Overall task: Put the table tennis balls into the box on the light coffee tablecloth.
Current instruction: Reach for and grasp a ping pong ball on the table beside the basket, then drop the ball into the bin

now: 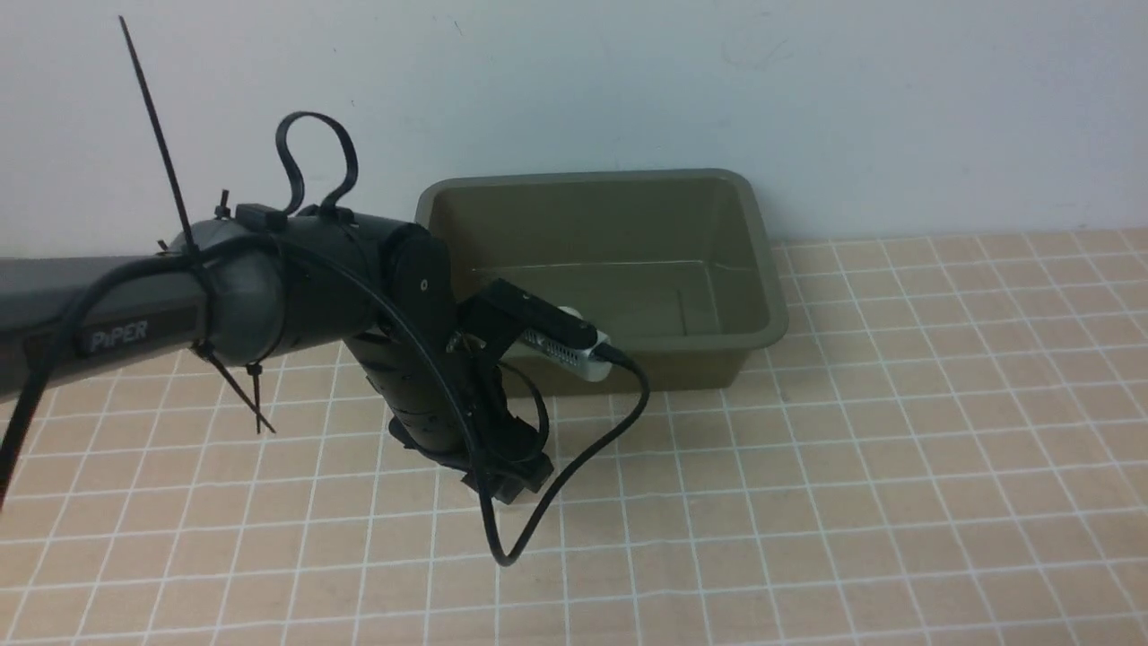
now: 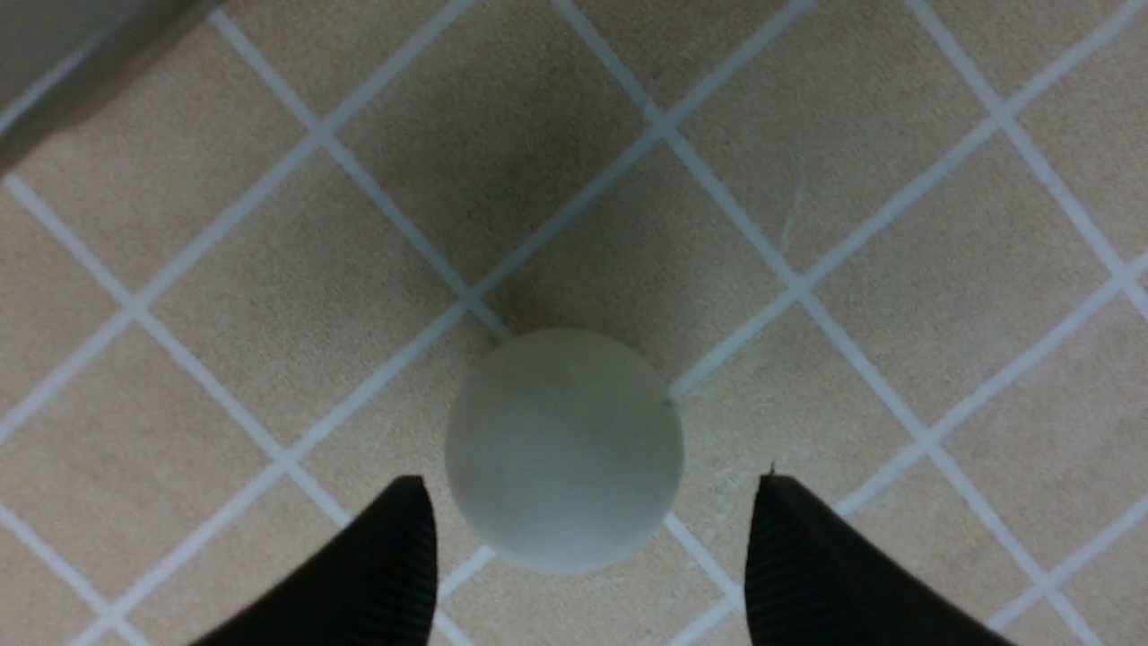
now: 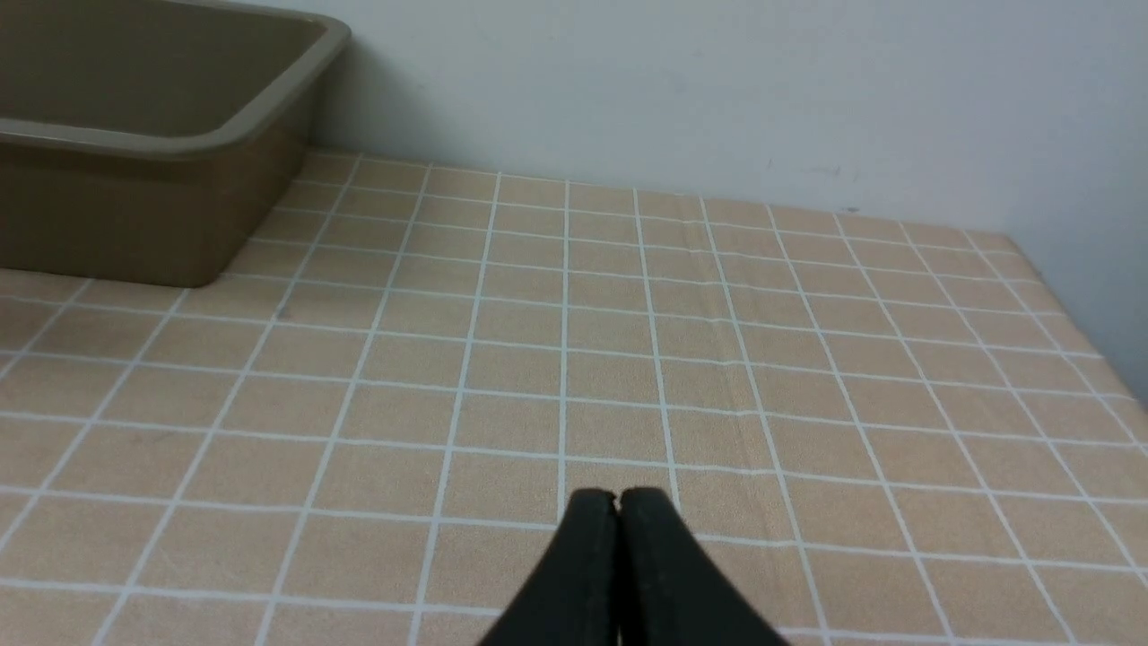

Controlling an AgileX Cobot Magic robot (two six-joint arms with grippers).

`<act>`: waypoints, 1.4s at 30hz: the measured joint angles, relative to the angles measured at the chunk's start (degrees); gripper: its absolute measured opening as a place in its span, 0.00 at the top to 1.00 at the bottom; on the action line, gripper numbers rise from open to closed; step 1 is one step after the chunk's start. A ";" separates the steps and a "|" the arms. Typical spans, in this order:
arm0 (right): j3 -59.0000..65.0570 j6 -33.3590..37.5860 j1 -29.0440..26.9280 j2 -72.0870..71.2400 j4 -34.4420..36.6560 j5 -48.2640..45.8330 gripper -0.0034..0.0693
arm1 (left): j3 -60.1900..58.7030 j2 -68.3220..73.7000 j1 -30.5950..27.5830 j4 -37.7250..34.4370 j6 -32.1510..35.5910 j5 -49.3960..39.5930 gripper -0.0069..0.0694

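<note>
Front view: "PiPER" [image 1: 118,338] on left arm [image 1: 54,287] near box [image 1: 583,178]

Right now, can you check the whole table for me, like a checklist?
Surface: cloth, tan with white squares, lies flat.
Job's things: one ball on the cloth. The box is by the wall, with one ball partly seen inside. No more balls seen.
Clutter: nothing seen.
Grippers: left gripper open, astride the ball. Right gripper shut, holding nothing.
Cables: black cable loops below the left wrist. Zip ties stick out from the arm.
Surroundings: plain white wall behind.
</note>
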State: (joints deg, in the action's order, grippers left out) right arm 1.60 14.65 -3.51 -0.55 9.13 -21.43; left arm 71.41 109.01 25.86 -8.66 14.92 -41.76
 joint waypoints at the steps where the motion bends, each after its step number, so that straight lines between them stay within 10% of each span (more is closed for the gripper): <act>1: 0.00 0.00 0.00 0.00 0.00 0.00 0.98 | 0.04 0.33 0.00 0.00 0.07 0.63 0.41; 14: 0.00 0.00 0.00 0.00 0.00 0.00 0.98 | 0.10 4.76 0.00 1.21 0.23 1.59 0.49; 25: 0.00 0.00 0.00 0.00 0.00 0.00 0.98 | 18.12 -0.58 0.56 2.05 5.71 -26.70 0.49; 42: 0.00 0.00 0.00 0.00 0.00 0.00 0.98 | 30.88 15.94 -0.01 10.29 -1.11 6.66 0.49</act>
State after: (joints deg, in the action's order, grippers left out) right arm 1.60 14.65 -3.51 -0.55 9.13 -21.43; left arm 102.28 124.95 25.85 1.63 13.81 -35.10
